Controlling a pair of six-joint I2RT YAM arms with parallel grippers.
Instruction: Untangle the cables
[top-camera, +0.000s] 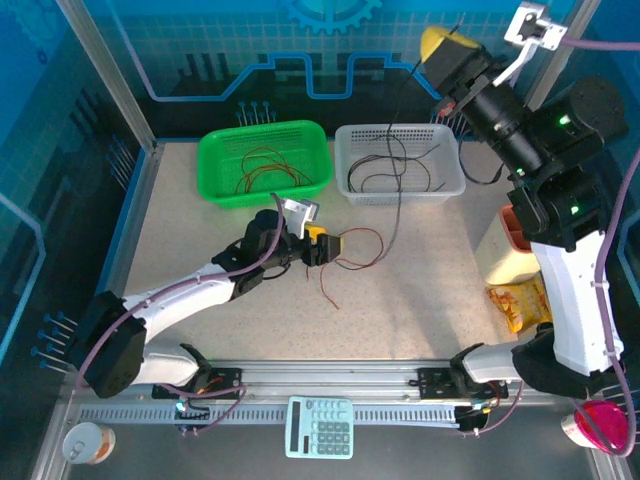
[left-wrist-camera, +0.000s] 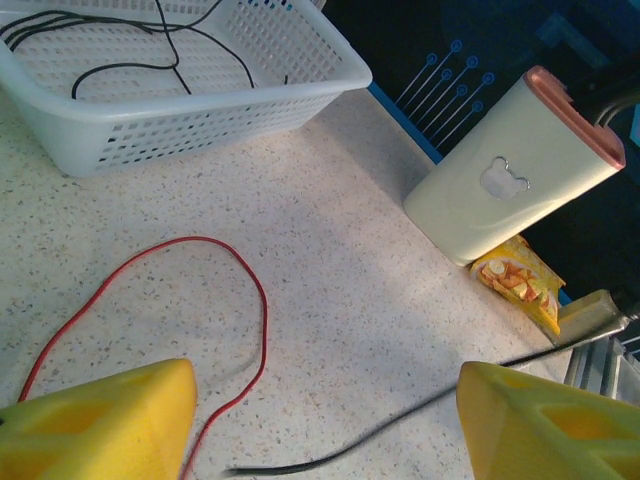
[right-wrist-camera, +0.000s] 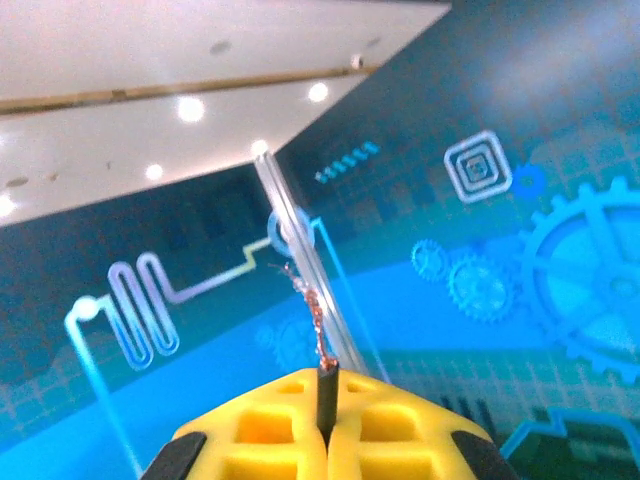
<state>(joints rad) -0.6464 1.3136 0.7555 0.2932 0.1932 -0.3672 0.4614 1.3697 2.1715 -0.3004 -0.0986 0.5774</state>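
The right arm's yellow gripper (top-camera: 440, 48) is hanging high over the far right corner. Its fingers (right-wrist-camera: 260, 430) are pressing together on a thin black wire (right-wrist-camera: 325, 395), with bare copper strands poking out past them. That wire is hanging down from the fingers across a white perforated plastic basket (top-camera: 400, 197) on the far side of the speckled tabletop (top-camera: 430, 290). More thin black wires (top-camera: 375, 180) are looping inside this basket. To its left, a green plastic basket (top-camera: 207, 165) is holding thin red wires (top-camera: 270, 175). The left arm's yellow gripper (left-wrist-camera: 325, 430) is sitting low over the middle of the tabletop, on the near side of the baskets, with its fingers (left-wrist-camera: 100, 420) spread wide and gripping nothing. A loose red wire (left-wrist-camera: 263, 310) is curling on the tabletop between them, and a black strand (left-wrist-camera: 380, 430) is lying beside it, closer to the right finger.
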